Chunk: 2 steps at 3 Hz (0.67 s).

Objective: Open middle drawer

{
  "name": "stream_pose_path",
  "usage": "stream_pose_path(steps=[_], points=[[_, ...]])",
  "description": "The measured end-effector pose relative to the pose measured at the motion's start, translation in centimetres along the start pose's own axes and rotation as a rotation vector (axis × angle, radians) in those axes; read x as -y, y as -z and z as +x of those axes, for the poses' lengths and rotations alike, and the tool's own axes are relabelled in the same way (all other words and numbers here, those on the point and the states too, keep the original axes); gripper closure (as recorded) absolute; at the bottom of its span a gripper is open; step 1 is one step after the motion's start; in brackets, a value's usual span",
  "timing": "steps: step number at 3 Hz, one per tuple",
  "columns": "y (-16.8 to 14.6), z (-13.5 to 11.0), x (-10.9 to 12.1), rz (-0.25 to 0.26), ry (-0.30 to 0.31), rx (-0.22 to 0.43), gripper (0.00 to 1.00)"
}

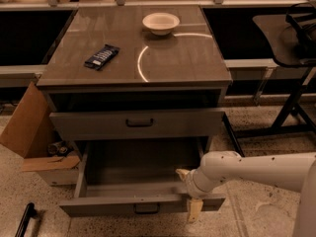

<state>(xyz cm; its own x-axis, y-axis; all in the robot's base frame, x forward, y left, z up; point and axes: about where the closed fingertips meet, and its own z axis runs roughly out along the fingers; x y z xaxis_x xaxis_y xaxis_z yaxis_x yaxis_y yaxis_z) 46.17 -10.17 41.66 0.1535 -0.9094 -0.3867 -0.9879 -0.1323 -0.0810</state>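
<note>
The middle drawer point(123, 204) is pulled far out at the bottom of the grey cabinet. Its bare inside point(140, 164) shows, and its small dark bar handle point(146, 209) sits at the centre of the front. My gripper point(189, 192) comes in from the right on a white arm point(256, 169). It is at the right end of the drawer's front. One beige finger point(183, 173) is inside the drawer and the other point(194, 211) hangs outside the front, so the fingers are apart and straddle the front panel.
A second grey drawer point(139, 123) sits above, slightly out. On the cabinet top point(187, 63) lie a white bowl point(160, 22) and a dark snack packet point(101, 57). A cardboard box point(29, 132) stands at the left, a black stand point(296, 98) at the right.
</note>
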Motion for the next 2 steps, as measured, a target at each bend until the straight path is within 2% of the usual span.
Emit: stream_pose_path(steps=[1, 2], points=[[4.9, 2.2, -0.5, 0.057, -0.056, -0.067, 0.0], [9.8, 2.9, -0.8, 0.126, -0.092, -0.132, 0.0]])
